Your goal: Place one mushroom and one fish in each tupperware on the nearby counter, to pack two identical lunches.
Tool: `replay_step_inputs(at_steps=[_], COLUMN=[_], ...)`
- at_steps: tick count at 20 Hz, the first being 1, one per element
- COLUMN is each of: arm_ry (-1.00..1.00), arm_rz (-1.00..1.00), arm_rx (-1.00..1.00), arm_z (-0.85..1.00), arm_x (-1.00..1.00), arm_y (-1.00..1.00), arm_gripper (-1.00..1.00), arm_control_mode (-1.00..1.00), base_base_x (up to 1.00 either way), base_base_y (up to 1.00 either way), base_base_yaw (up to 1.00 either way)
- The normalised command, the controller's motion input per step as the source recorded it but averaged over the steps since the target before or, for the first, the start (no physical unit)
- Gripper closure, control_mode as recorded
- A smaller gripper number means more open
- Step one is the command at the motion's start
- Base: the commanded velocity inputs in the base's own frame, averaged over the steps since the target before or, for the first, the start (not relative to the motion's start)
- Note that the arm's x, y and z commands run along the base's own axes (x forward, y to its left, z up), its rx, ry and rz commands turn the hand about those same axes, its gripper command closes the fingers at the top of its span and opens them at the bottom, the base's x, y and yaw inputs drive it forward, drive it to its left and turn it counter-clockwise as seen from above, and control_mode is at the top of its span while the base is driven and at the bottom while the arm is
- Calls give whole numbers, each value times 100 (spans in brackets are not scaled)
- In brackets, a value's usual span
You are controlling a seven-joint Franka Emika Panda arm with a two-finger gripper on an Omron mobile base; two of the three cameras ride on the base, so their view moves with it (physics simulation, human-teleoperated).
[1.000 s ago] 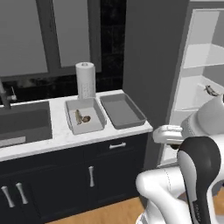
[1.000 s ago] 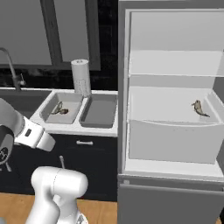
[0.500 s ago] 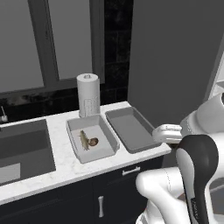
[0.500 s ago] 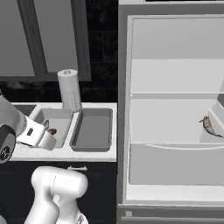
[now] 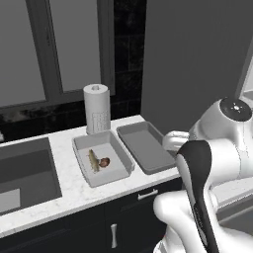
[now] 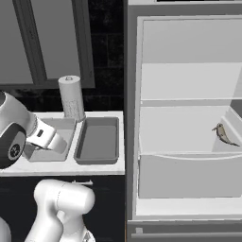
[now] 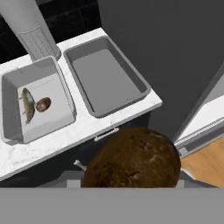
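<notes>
Pinching a mushroom (image 7: pixel 133 157), my tool (image 7: pixel 131 183) hangs in front of the worktop (image 7: pixel 83 131). Releasing early, I'd judge, drops it short of the empty container (image 7: pixel 105 74).

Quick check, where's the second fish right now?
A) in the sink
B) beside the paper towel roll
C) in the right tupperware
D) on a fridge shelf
D: the right base view shows the second fish lying on a fridge shelf, while the right tupperware on the counter holds nothing and the left tupperware has a fish and a mushroom.
</notes>
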Motion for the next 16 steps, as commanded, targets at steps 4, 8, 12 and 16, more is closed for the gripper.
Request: replay_step_inputs(at_steps=[4,8,12,16], arm_ry=[5,14,18,8], arm_rz=[-12,-10,-11,-8], arm_rx=[0,0,0,0], arm_z=[-40,-61,-60,-46], arm_x=[100,100,100,98], arm_y=[0,-6,-13,-8], arm_gripper=[100,100,100,100], arm_control_mode=[-100,-100,-100,-100], base_base_x=[0,0,0,0], base_base_y=[0,0,0,0], base_base_yaw=[0,0,0,0])
